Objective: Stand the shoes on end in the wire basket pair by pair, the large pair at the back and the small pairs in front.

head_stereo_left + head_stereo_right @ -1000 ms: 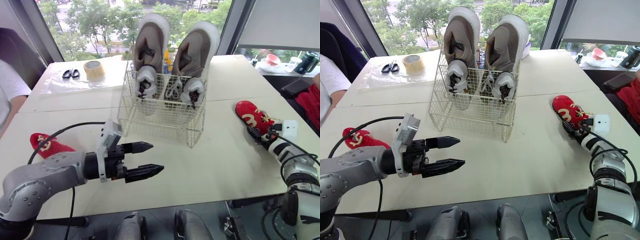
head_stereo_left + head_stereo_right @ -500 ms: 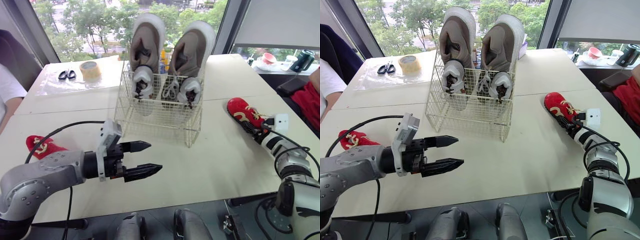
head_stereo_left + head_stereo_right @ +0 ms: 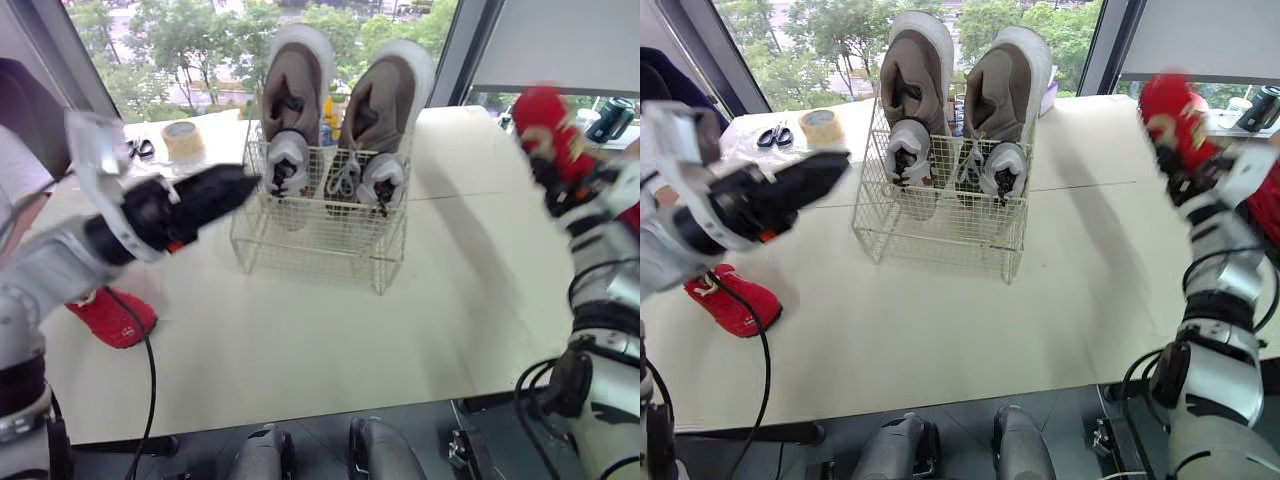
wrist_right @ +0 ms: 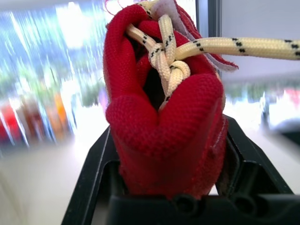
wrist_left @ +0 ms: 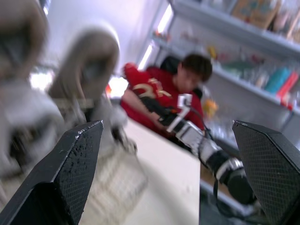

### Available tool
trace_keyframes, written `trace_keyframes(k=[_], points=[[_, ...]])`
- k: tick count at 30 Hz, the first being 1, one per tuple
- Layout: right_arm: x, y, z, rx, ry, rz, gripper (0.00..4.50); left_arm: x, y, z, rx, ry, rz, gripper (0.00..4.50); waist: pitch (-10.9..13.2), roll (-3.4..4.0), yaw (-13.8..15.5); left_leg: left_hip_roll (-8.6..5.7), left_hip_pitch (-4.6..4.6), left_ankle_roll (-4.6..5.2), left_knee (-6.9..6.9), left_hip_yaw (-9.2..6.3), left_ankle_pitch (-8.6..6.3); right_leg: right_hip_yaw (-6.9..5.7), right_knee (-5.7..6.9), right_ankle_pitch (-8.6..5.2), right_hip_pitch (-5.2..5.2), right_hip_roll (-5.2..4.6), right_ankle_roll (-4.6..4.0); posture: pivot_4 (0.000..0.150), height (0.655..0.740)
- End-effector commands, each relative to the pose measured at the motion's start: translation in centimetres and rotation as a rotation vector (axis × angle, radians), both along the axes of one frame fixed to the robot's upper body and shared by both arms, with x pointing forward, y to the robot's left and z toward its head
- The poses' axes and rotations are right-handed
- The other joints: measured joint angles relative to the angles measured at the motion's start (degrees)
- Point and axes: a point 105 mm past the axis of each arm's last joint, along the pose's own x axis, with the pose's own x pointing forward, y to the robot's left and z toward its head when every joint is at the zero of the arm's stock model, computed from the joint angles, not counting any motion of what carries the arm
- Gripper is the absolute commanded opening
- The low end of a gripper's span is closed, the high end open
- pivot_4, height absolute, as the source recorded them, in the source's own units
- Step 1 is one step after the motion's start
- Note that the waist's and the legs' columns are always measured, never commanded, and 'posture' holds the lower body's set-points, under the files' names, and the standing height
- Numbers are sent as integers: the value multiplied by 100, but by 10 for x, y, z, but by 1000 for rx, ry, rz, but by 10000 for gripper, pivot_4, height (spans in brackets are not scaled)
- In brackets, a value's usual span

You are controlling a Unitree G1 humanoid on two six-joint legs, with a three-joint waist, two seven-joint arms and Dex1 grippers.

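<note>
A pale worktop (image 3: 300,330) stands before tree-filled windows (image 3: 180,40). Beyond the left pincer (image 5: 164,124), spread wide and blurred, the wire basket (image 3: 320,215) holds the large pair (image 3: 340,95) on end at its back, small grey shoes (image 3: 290,165) in front. The right pincer (image 4: 166,154), high in the air, clamps a red shoe (image 4: 164,112). A second red shoe (image 3: 110,315) lies below the left arm, partly hidden.

Woven red cloth shoe (image 4: 164,122), thin metal wire basket (image 3: 320,245), matt table (image 3: 300,340)
</note>
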Motion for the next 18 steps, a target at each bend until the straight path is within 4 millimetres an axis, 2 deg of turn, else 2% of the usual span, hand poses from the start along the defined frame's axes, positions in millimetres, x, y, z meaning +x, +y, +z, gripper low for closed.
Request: trace_keyframes(k=[1,4,7,9,14,18], points=[[-45,62,93,-206,-230,253,17628,12,27,42,-123,-43,74,45000,0,-2,7,0,-2,2,-6,-2,-1,-1,1,0,-5,2,0,1500,7400],[-65,116,115,-430,-261,406,17628,22,28,58,-118,-64,52,45000,-4,-8,-9,1,0,15,-14,-2,-9,-3,-1,0,-6,15,-1,1500,7400],[-72,164,112,-679,-273,482,17628,27,22,66,-112,-64,-10,45000,-8,-14,-12,0,7,15,-19,6,-9,-3,-5,0,-2,15,-2,1500,7400],[-79,187,110,-794,-286,532,17628,22,15,68,-88,-60,-81,45000,-6,-17,-9,-1,5,15,-19,9,-9,-2,-6,0,-3,14,-2,1500,7400],[-91,214,104,-936,-306,612,17628,8,1,72,-26,-71,-213,45000,1,-26,17,-2,-27,-18,-19,10,11,0,-1,1,-41,6,-1,1500,7400],[-96,227,99,-962,-332,655,17628,11,-4,75,-9,-79,-216,45000,1,-29,11,-4,-28,-15,-19,12,9,-1,-4,1,-39,-5,1,1500,7400]])
